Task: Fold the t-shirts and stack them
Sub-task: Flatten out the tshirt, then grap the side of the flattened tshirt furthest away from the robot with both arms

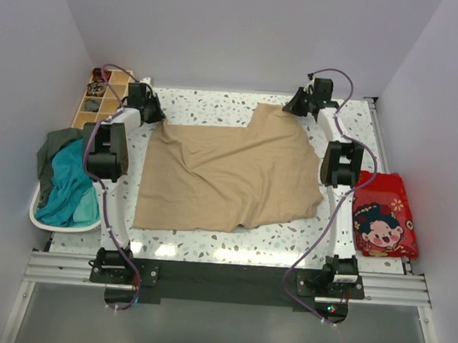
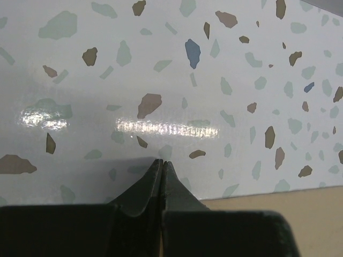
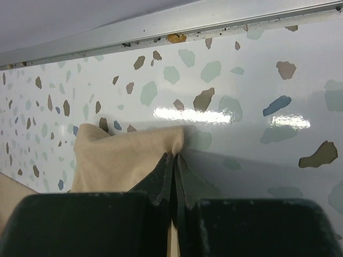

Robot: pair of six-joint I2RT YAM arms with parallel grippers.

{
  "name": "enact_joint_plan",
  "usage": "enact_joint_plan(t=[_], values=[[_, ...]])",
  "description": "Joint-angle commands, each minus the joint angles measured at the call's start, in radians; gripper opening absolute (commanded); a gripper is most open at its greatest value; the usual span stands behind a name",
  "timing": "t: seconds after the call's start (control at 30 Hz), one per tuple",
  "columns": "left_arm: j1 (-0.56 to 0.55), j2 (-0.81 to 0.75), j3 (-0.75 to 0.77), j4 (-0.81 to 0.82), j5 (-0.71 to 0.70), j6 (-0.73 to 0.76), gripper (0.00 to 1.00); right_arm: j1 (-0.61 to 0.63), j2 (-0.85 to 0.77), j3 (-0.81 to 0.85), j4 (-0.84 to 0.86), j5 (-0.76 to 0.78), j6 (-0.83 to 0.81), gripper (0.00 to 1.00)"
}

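From the top camera I see the beige shirt (image 1: 229, 175) lying spread, rumpled, over the middle of the surface (image 1: 210, 104), with its far edge reaching towards the far side. The left gripper (image 1: 150, 111) sits at the shirt's far-left corner and the right gripper (image 1: 297, 107) at its far-right corner. Off the left edge a white basket (image 1: 36, 214) holds a teal shirt (image 1: 69, 185) with a grey-green shirt (image 1: 53, 149) draped over its far side. A wooden tray (image 1: 101, 101) stands at the far-left corner, and a red cloth (image 1: 382, 216) with a cartoon figure lies by the right edge. On my left wrist camera the left gripper (image 2: 162, 162) has its jaws pressed together over bare speckled surface (image 2: 161, 64). Beige cloth (image 2: 278, 214) shows low on the right beneath it, but I cannot tell whether any of it is caught. On my right wrist camera the right gripper (image 3: 174, 156) is closed tight on a raised fold of the beige shirt (image 3: 123, 160), close to the metal rail (image 3: 214, 19) along the far edge.
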Motion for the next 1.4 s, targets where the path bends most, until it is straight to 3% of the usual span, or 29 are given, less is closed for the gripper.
enact_joint_plan(t=[0.0,0.4,0.53,0.67,0.87,0.93,1.0,1.37], values=[[0.007,-0.018,0.051,-0.006,0.015,0.007,0.00,-0.013,-0.052,-0.027,0.138,0.034,0.033,0.00],[0.071,-0.038,0.144,0.020,0.015,0.022,0.00,-0.103,-0.265,-0.202,0.300,0.187,0.001,0.00],[0.082,-0.063,0.096,0.039,-0.020,0.030,0.00,-0.110,-0.270,-0.208,0.316,0.187,0.002,0.00],[0.100,-0.099,0.007,0.147,-0.010,0.007,0.00,-0.111,-0.334,-0.365,0.449,0.202,0.022,0.00],[0.100,-0.067,0.019,0.182,0.125,-0.031,0.00,-0.111,-0.275,-0.284,0.391,0.146,0.024,0.00],[0.094,-0.025,0.061,0.181,0.157,-0.051,0.18,-0.111,-0.267,-0.284,0.371,0.135,0.028,0.00],[0.086,0.023,0.120,0.153,0.171,-0.053,0.24,-0.110,-0.264,-0.285,0.365,0.121,0.030,0.00],[-0.024,0.207,0.356,0.020,0.142,0.007,0.33,-0.104,-0.255,-0.327,0.361,0.100,0.031,0.00]])
